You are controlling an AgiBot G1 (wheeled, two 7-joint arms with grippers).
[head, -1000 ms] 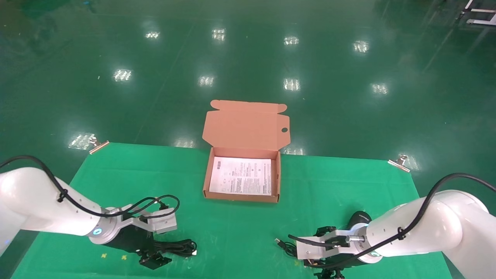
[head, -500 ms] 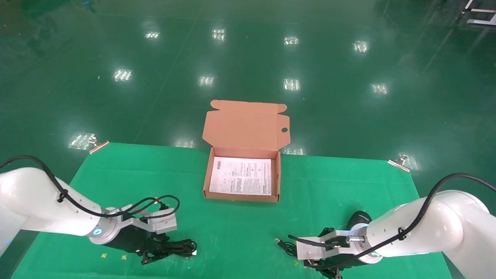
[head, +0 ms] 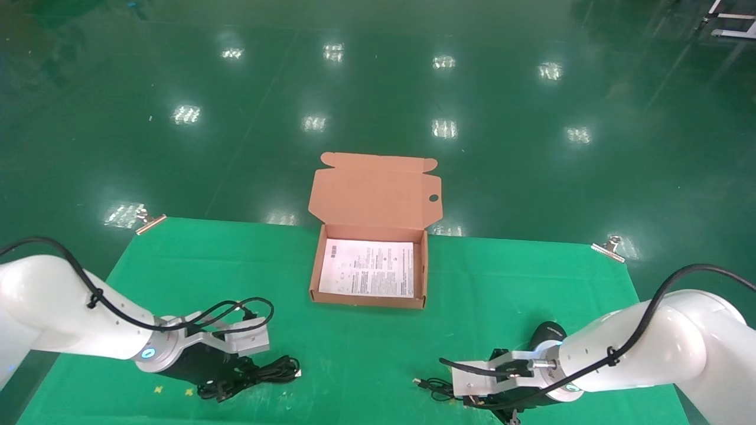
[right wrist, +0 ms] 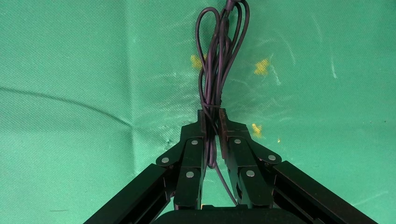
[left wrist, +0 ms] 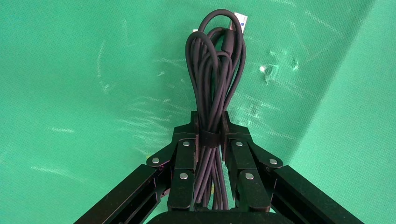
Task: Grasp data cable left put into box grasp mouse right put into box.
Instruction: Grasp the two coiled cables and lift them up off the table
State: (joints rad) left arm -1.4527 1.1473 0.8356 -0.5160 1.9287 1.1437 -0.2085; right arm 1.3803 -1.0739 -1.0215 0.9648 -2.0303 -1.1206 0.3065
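Since the earlier frames the data cable point(head: 254, 378) has shifted slightly as the left gripper point(left wrist: 210, 140) closed on it, and the coiled cord end near the right gripper point(right wrist: 212, 126) has slid a little toward the near edge of the surface point(head: 366, 348).

Data cable: a long looped bundle near the surface's near-left corner, its banded waist pinched between the left fingers point(left wrist: 184, 158), which are pressed against it from both sides; the free loops trail beyond the tips.

Mouse point(head: 546, 334): near the near-right corner, mostly hidden behind the right wrist. The right fingers point(right wrist: 194, 158) pinch its bundled cord point(right wrist: 217, 60), not the body.

Box point(head: 315, 277): open near the middle of the far edge, lid raised, a white leaflet point(head: 367, 268) lying flat inside; both items are well apart from it.

Risks, as judged: lifting by the cord would probably leave the mouse dangling and swinging, so it could strike the box wall or slip from the tie. The cable's loose loops may drape over the box rim instead of dropping inside.
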